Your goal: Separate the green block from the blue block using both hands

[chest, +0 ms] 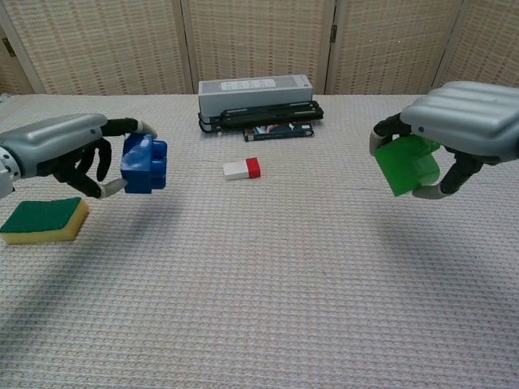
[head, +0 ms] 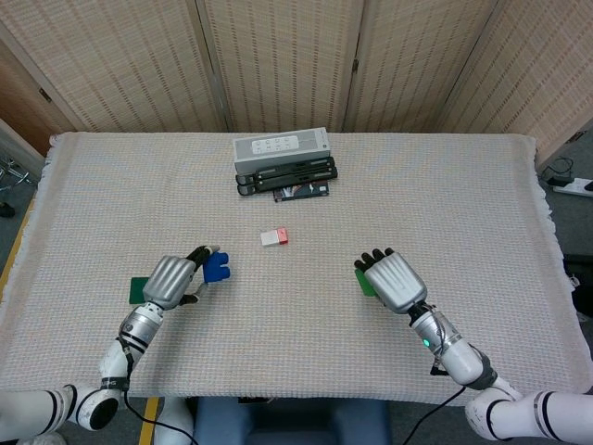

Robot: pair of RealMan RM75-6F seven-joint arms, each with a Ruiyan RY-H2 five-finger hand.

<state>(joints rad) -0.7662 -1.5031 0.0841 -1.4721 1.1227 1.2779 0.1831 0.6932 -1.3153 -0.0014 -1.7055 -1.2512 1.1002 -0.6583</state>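
Note:
My left hand [head: 173,278] [chest: 69,150] holds the blue block [head: 217,267] [chest: 144,164] above the cloth at the left. My right hand [head: 394,281] [chest: 458,126] holds the green block [chest: 408,164] [head: 363,281] above the cloth at the right; in the head view the hand's back hides most of it. The two blocks are wide apart, with bare cloth between them.
A green and yellow sponge [chest: 44,220] [head: 137,288] lies under my left hand's side. A small white and red piece [head: 274,237] [chest: 242,168] lies mid-table. A grey box behind some black devices [head: 283,162] [chest: 257,105] stands at the back. Woven screens stand behind the table.

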